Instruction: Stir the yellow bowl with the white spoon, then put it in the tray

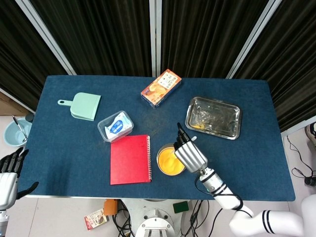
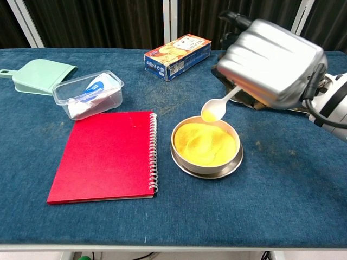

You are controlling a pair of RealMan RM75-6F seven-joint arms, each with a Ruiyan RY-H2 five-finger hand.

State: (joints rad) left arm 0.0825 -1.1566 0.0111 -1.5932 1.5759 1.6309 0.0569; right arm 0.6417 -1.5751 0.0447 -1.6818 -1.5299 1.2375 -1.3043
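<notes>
The yellow bowl (image 2: pixel 205 147) (image 1: pixel 169 160), metal-rimmed and full of yellow stuff, stands right of the red notebook. My right hand (image 2: pixel 269 64) (image 1: pixel 188 153) grips the white spoon (image 2: pixel 216 109) by its handle. The spoon's bowl hangs just above the far rim of the yellow bowl, with yellow on it. The metal tray (image 1: pixel 213 117) (image 2: pixel 323 109) lies to the back right, mostly hidden behind the hand in the chest view. My left hand (image 1: pixel 9 170) hangs off the table's left edge, fingers spread, holding nothing.
A red spiral notebook (image 2: pixel 105 155) lies left of the bowl. Behind it are a clear plastic container (image 2: pixel 88 93), a green dustpan (image 2: pixel 38 76) and an orange snack box (image 2: pixel 177 56).
</notes>
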